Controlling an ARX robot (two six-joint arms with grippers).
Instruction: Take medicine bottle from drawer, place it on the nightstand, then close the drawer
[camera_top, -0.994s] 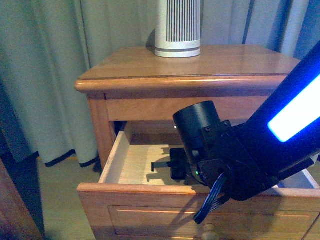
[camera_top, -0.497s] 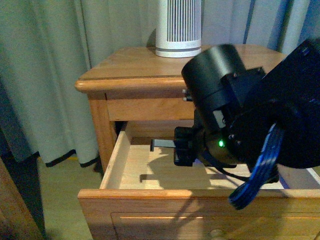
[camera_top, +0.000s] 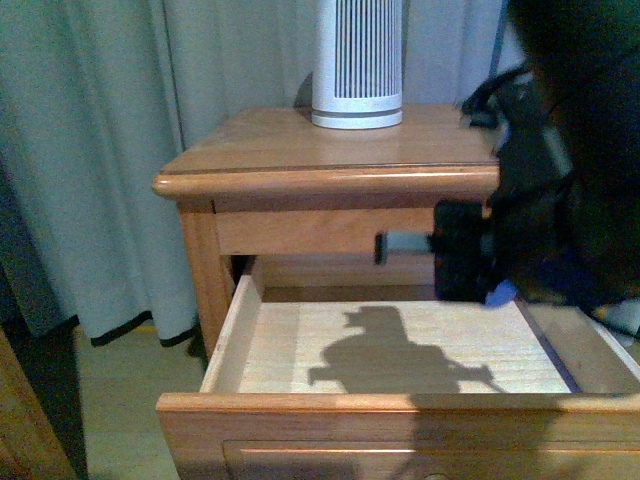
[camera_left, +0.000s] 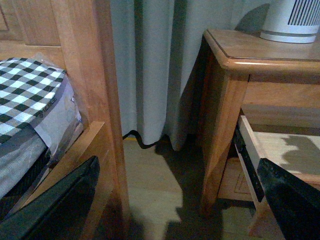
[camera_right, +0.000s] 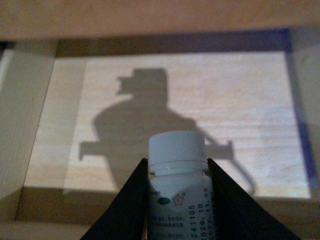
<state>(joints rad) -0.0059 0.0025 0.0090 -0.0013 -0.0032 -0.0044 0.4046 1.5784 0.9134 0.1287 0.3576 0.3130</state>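
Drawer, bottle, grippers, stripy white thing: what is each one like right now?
drawer: pulled open.
medicine bottle: cap on, gripped over the drawer.
right gripper: shut on the medicine bottle.
left gripper: open, empty, beside the nightstand.
nightstand: no bottle on top yet.
slatted device: upright at the back of the nightstand top.

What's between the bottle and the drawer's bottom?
Nothing: in the right wrist view, the medicine bottle, in the right gripper, hangs over bare drawer floor, only shadow.

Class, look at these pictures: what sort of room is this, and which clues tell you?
Probably a bedroom: a nightstand stands beside a wooden bed frame with checked bedding, and floor-length curtains hang behind.
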